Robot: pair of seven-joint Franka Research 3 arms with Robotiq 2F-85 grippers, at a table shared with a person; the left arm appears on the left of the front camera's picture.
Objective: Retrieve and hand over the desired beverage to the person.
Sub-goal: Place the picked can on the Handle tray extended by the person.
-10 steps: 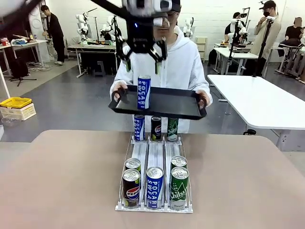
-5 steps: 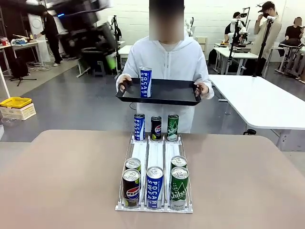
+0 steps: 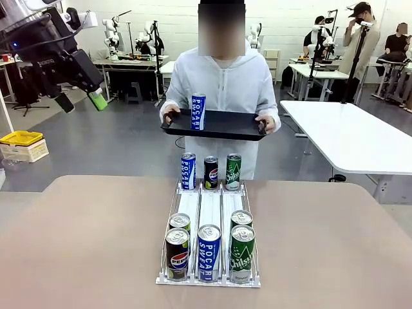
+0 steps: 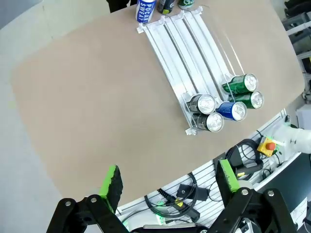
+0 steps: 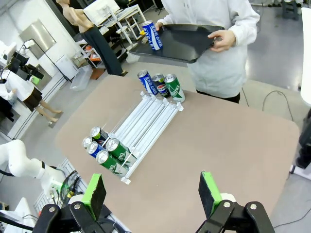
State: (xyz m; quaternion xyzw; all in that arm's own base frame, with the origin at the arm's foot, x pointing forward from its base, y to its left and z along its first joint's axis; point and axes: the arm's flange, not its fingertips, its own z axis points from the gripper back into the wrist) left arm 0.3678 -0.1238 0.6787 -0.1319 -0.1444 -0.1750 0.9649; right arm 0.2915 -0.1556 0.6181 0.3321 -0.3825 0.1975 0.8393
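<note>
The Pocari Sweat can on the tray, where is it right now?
Front view: the can stands upright at the black tray's left end, beside the person's hand.

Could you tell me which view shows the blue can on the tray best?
The front view: the blue can stands upright on the tray, label readable. The right wrist view shows it smaller and slanted.

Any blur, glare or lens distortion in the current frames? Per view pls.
Front view: even room light, no hard shadows on the table, cans crisp, left gripper reasonably sharp. Left wrist view: rolled, so the rack runs diagonally; can lids shine bright. Right wrist view: tilted, wide-angle stretch toward the edges, tray in focus.
</note>
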